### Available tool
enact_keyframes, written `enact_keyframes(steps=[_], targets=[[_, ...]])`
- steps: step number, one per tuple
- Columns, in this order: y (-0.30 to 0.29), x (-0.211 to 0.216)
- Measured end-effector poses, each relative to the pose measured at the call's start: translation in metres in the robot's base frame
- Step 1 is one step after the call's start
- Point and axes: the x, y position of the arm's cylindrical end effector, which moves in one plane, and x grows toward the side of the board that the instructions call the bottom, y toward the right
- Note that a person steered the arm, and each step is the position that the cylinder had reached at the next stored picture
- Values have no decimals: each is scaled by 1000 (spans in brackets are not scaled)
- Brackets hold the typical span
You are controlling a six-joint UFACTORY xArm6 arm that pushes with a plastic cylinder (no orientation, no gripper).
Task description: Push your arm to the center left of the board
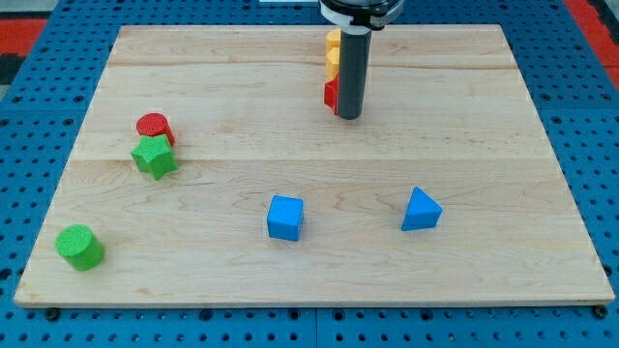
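My dark rod comes down from the view's top centre; my tip [349,116] rests on the wooden board [464,155] in its upper middle. Just left of the rod, partly hidden by it, stand a red block [331,95] and two yellow blocks [332,64] above it. At the board's centre left sit a red cylinder [153,127] and a green star [154,157], touching. My tip is far to the right of them.
A green cylinder [79,246] stands at the bottom left corner. A blue cube [285,217] and a blue triangular block [420,210] lie in the lower middle. Blue pegboard surrounds the board.
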Motion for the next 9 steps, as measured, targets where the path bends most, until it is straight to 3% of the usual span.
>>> enact_keyframes(steps=[4, 6, 9], targets=[[-2, -6], [-52, 13], [-70, -11]])
